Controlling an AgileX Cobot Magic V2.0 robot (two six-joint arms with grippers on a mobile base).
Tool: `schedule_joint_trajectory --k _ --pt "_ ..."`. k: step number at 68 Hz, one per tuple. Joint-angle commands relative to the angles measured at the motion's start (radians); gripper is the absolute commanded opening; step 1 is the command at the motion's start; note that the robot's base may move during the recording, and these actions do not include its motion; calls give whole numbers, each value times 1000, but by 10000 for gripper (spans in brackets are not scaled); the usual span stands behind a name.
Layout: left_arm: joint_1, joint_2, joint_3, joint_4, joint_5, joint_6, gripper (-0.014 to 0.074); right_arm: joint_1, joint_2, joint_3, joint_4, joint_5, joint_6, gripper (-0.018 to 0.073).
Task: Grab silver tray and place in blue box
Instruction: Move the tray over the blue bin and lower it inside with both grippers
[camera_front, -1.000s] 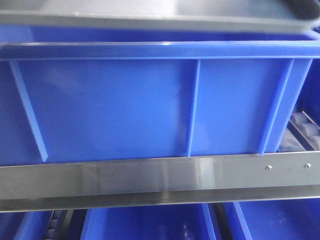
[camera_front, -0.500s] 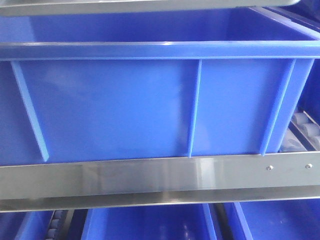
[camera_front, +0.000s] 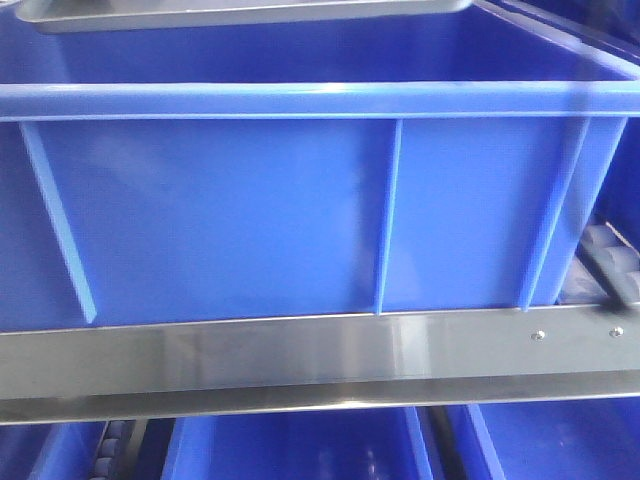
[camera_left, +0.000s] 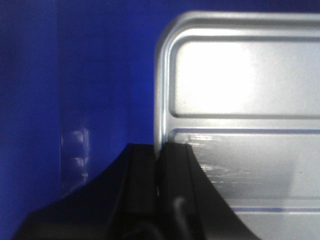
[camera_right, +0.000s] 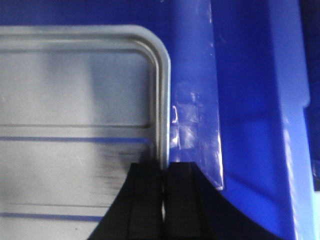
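Silver tray (camera_left: 240, 100) hangs level over the open blue box (camera_front: 300, 210), its edge showing just above the box's rim at the top of the front view, with the left gripper (camera_left: 159, 165) and right gripper (camera_right: 164, 172) each clenched on an opposite tray rim.

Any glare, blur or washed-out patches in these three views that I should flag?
Left wrist: glare bleaches the silver tray centre panel; the left gripper is a dark soft silhouette. Right wrist: glossy highlights on the blue box wall, the right gripper equally dark. Front view: soft overall, with streaky reflections on the steel bar.
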Motion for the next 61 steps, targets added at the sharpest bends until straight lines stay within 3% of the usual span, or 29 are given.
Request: schedule_joint_trajectory --k 1,10,19,61 --pt "34 12 -73 -262 -194 109 -100 -9 27 -110 151 -237 -69 74" --pt "103 80 -118 -303 -218 172 -100 -51 109 -171 171 -243 -89 74" --pt "141 134 -125 -307 -240 174 -100 -82 171 -195 171 -245 -89 74" --pt "146 180 -125 -282 -253 174 -100 -92 201 -195 169 -281 -89 74"
